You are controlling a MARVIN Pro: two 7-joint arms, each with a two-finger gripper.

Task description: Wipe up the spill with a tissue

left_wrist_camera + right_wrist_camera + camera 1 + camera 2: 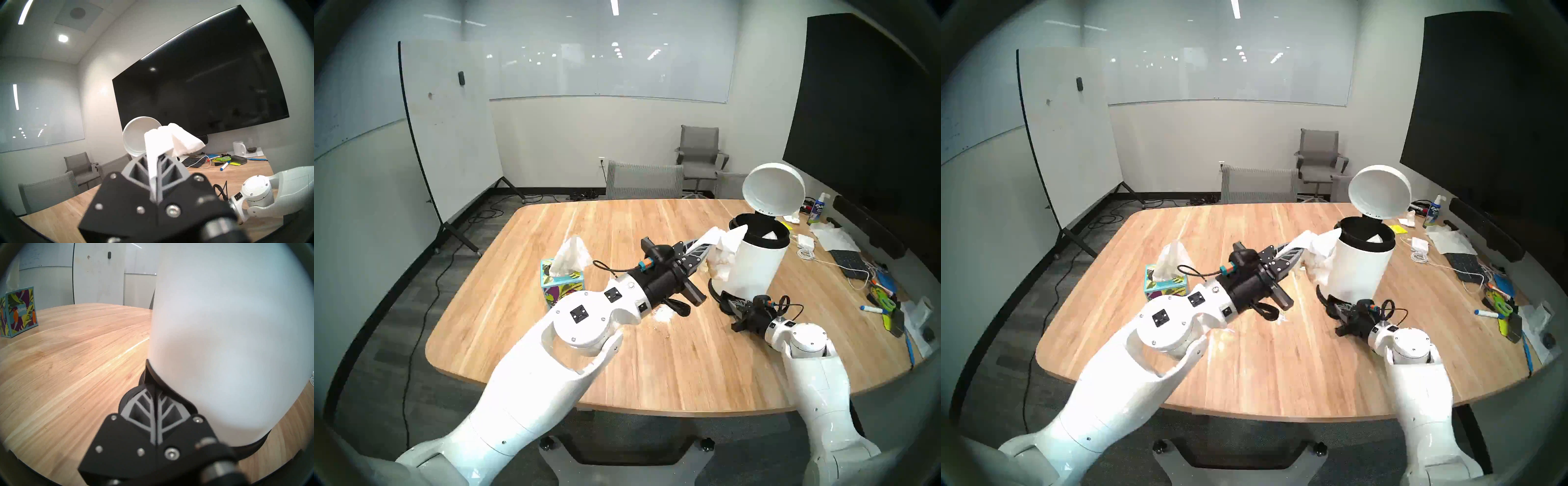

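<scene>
Left end effector [709, 246] clamped on white tissue [726, 251], right end effector [155, 395] together at pedal, Kleenex box [21, 310] beyond

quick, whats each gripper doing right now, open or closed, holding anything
Left gripper: closed on a crumpled white tissue, beside the open bin.
Right gripper: closed, holding nothing, its tip on the bin's pedal.

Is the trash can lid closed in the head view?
No, the lid stands tipped up and back above the open rim of the trash can.
</scene>
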